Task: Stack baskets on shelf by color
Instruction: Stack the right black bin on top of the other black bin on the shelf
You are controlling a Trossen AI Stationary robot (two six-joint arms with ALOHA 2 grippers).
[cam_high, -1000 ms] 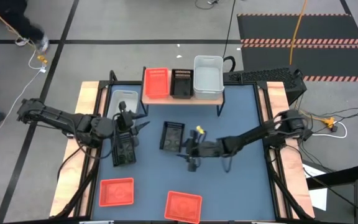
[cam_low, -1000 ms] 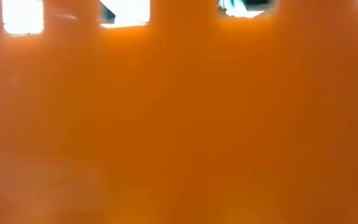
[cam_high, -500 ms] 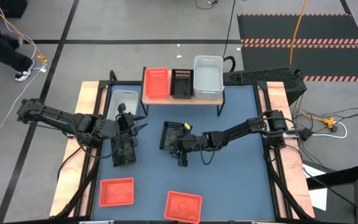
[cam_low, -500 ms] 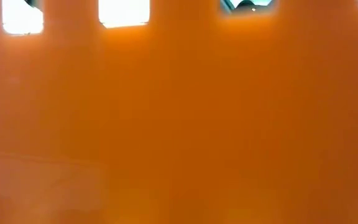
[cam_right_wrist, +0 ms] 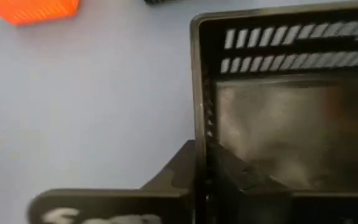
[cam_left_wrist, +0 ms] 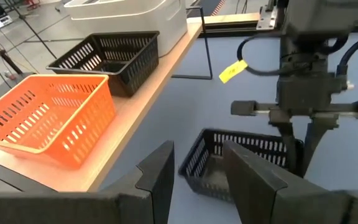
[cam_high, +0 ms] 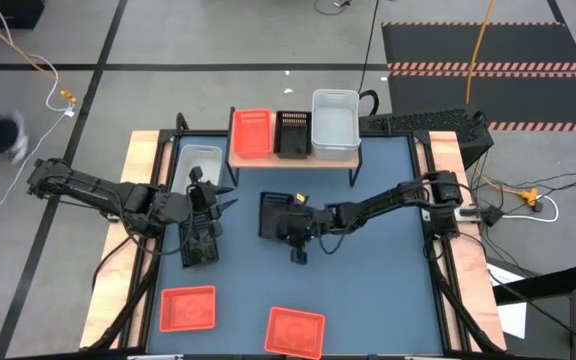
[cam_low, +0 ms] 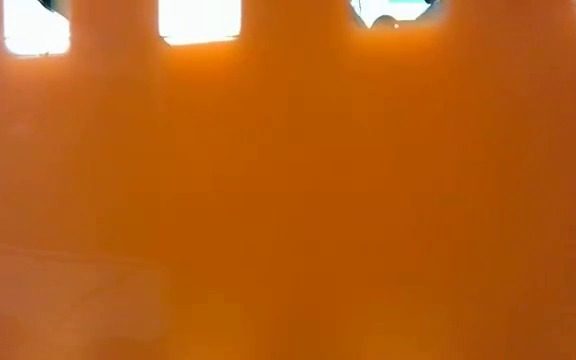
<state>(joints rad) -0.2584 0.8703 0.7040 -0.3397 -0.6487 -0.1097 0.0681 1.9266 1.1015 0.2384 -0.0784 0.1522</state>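
Observation:
On the shelf (cam_high: 293, 158) at the far side stand a red basket (cam_high: 251, 133), a black basket (cam_high: 291, 133) and a white basket (cam_high: 335, 124). A second black basket (cam_high: 276, 215) stands mid-table, with my right gripper (cam_high: 295, 224) shut on its wall. My left gripper (cam_left_wrist: 194, 168) hovers open at the table's left, nothing between its fingers. A third black basket (cam_high: 198, 243) lies just on its near side. Another white basket (cam_high: 198, 163) sits left of the shelf. Two red baskets (cam_high: 188, 308) (cam_high: 295, 331) lie near the front edge. My right gripper holds the mid-table black basket by its near wall, close to a corner. One finger stands inside the basket and one outside, the wall pinched between them. The fingers come from above, pointing down. The basket rests upright on the table.
The low view is filled by an orange basket wall right in front of the camera. Wooden side boards (cam_high: 140, 200) run along the table's left and right edges. Bare blue table shows between the mid-table basket and the right board.
My right gripper has moved toward the table's left, from right of the mid-table black basket onto its near wall, and has taken hold there. The basket has stayed in place.

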